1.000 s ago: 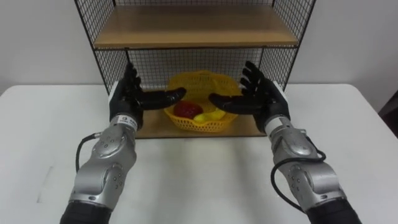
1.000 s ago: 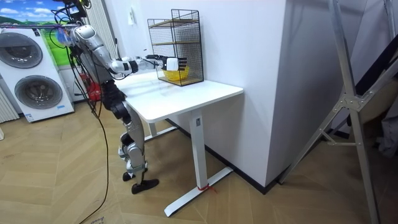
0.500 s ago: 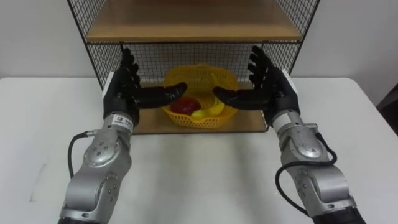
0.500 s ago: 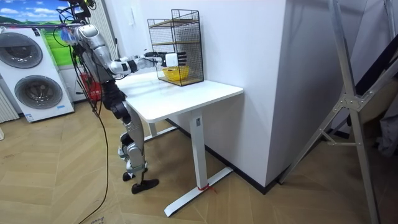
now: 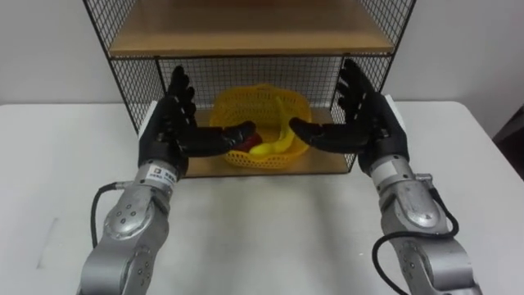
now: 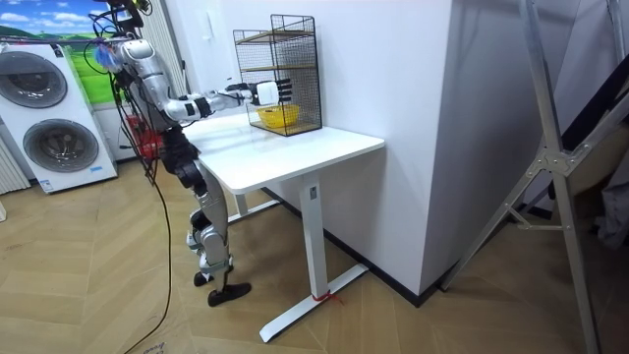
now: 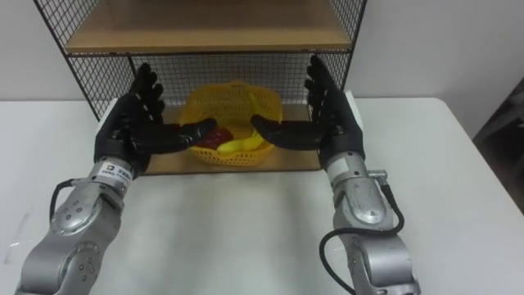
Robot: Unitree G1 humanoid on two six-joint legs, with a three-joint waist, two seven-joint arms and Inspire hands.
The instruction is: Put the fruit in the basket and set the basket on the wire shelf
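Yellow lattice-weave basket point(image 5: 246, 102) sits on the lower wooden board of the black wire shelf point(image 5: 139, 82), at the back of the smooth white bench point(image 5: 270, 221). Inside: curved yellow banana point(image 5: 274, 147) and round red fruit point(image 5: 248, 139) (partly behind a thumb). Left hand point(image 5: 168, 135) and right hand point(image 5: 368, 127) flank the basket, fingers straight and spread, holding nothing.

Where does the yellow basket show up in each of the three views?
Left eye view: yellow basket at centre, on the wire shelf's bottom level, fruit inside.
Right eye view: yellow basket just left of centre, same level.
Room view: yellow basket upper left, inside the shelf on the white table.
Shared landmark: the wire shelf around it.
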